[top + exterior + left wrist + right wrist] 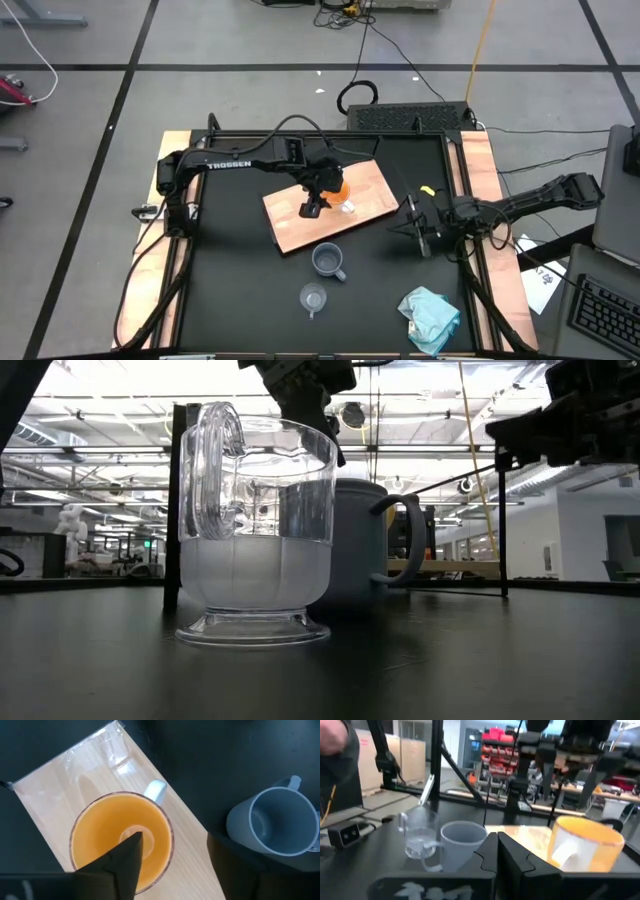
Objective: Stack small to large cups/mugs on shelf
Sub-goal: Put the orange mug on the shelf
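The shelf [330,205] is a flat rectangular board of pale wood with visible grain, lying a little above the middle of the high view on the black table [240,290]. Its long axis runs diagonally, from lower left up to upper right.

The orange mug [342,186] stands upright on the board, mouth up. It is round and smooth, orange inside and partly white outside, and its white handle [156,790] points along the board, away from the left wrist camera. The left gripper [312,208] is over this mug: in the left wrist view the two dark fingers are open above the mug, neither inside the mouth.

Below the board, on the bare table, the blue-grey mug [328,261] stands upright, matte and cylindrical, its handle toward the lower right. Lower still stands the clear glass cup [313,297], transparent, footed, with a looped handle.

The right gripper [418,226] hovers right of the board, its fingers pressed together, holding nothing. A crumpled teal cloth [432,312] lies at lower right.
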`<move>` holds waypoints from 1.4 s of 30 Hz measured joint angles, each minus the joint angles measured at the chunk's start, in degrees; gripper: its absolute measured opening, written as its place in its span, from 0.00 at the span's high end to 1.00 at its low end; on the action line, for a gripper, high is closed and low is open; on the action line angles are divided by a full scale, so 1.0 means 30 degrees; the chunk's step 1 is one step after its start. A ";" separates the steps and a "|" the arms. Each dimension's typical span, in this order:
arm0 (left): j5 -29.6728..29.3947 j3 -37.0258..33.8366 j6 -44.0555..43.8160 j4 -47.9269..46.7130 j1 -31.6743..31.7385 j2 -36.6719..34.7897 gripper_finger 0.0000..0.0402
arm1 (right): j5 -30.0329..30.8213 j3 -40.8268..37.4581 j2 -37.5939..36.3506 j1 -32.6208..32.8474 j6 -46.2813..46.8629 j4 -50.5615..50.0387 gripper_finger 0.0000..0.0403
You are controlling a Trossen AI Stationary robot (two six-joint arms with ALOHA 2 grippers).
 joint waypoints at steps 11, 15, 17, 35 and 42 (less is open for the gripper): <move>-0.0648 0.0000 0.0015 -0.0244 -0.0275 0.0000 0.38 | -0.0071 -0.0007 -0.1330 0.0000 0.0036 0.0171 1.00; -0.0648 0.0000 0.0015 -0.0549 -0.0513 0.0000 0.37 | -0.0073 -0.0015 -0.1773 0.0000 0.0407 0.0310 1.00; -0.0654 0.0000 0.0007 -0.0627 -0.0616 0.0000 0.37 | -0.0080 -0.0015 -0.1953 0.0000 0.0439 0.0310 1.00; -0.2265 0.0000 -0.0066 -0.0583 0.0039 0.0000 0.38 | -0.0073 -0.0029 -0.1975 0.0000 0.0897 0.0274 1.00; -0.1049 -0.0007 0.0412 -0.0664 -0.0119 0.0102 0.38 | -0.0066 -0.0029 -0.1968 0.0000 0.0929 -0.0307 1.00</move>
